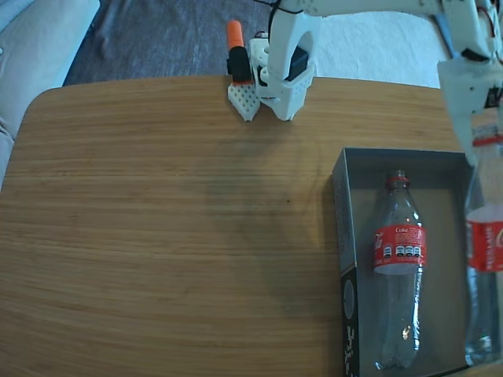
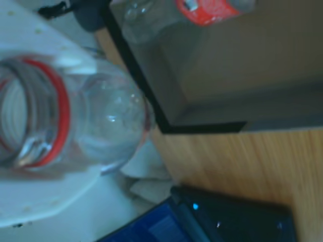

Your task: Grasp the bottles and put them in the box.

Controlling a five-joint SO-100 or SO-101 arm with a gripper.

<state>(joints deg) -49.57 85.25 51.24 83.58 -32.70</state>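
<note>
Wrist view, nearest: white plastic tool (image 2: 35,126) closed around the neck of a clear plastic bottle with red neck ring (image 2: 96,126), open mouth facing the lens. Fixed view: same bottle (image 1: 485,259) hangs upright at the right edge, red label showing, over the right wall of the shallow grey cardboard box (image 1: 346,204). Second clear, red-labelled bottle (image 1: 398,271) lies lengthwise inside the box. Wood-grain tabletop (image 1: 173,228) beyond, smooth and pale brown.

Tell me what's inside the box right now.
One bottle lies along the box floor, neck toward the arm's base. The second bottle, held at its neck by the gripper, hides the box's right edge in the fixed view.
</note>
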